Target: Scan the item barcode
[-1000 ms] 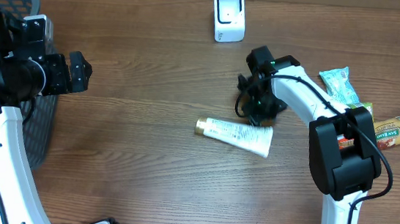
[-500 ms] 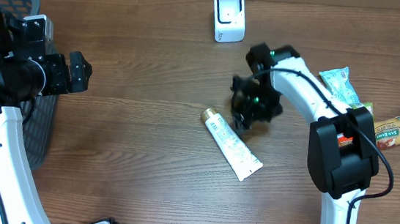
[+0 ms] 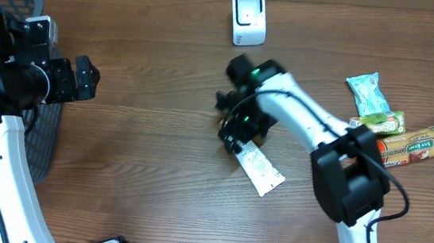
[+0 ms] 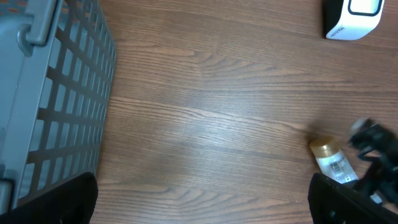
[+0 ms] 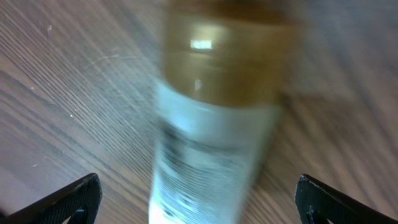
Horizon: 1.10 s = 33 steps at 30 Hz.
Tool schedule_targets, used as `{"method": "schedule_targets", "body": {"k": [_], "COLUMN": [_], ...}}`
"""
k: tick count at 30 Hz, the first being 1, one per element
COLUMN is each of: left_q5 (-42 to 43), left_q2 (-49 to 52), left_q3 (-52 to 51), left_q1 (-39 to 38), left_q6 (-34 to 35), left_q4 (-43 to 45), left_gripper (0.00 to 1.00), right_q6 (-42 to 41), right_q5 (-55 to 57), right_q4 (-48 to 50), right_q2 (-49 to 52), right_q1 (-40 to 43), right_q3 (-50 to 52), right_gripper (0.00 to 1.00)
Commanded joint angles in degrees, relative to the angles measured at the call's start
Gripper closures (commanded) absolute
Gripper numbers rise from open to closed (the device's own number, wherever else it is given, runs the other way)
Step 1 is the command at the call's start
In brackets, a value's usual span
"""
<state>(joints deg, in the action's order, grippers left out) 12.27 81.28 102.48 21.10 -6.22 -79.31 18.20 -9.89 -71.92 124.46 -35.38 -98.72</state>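
Because the tube (image 3: pixel 262 169) looks light, soft-walled and slick, I judge a grip just below its gold cap (image 5: pixel 227 43) safest, where it should be stiffer. It lies flat on the surface (image 3: pixel 134 153), its cap end directly beneath the right claw (image 3: pixel 237 133), which gapes wide, straddling it without touching.

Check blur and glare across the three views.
Right wrist: tube smeared by motion blur, glare spot on its gold cap. Left wrist: basket and table grain sharp, right gripper blurred at the right edge. Overhead: sharp except for the motion-blurred right gripper, evenly lit.
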Motion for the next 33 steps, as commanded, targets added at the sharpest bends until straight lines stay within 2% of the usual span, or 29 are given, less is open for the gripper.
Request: {"method": "schedule_targets", "body": {"k": [1,11,14,20,24,33], "left_q5": [0.9,0.9,0.9,0.9,0.9,0.9], "left_q2": [0.1,0.1,0.1,0.1,0.1,0.1], "left_q3": [0.8,0.8,0.8,0.8,0.8,0.8], "left_q1": [0.2,0.2,0.2,0.2,0.2,0.2], "left_q6": [-0.9,-0.9,-0.9,-0.9,-0.9,-0.9], "left_q4": [0.0,0.0,0.0,0.0,0.0,0.0], "left_gripper": [0.01,0.00,0.00,0.00,0.01,0.00], "right_q6": [-0.7,-3.1,-3.7,-8.6,-13.4,-16.5], "right_q5": [5.4,5.3,5.4,5.6,5.6,-1.7], "right_q4": [1.2,6.3,7.9,11.2,13.1,12.6], "right_q2": [-0.2,-0.2,-0.2,-0.2,-0.2,-0.5], "right_q1": [-1.9,0.1,1.5,4.9,8.2,13.6], "right_q3": [1.4,4.5,4.8,4.8,4.8,3.1], "right_gripper": [0.00,0.00,0.10,0.18,0.17,0.09]}}
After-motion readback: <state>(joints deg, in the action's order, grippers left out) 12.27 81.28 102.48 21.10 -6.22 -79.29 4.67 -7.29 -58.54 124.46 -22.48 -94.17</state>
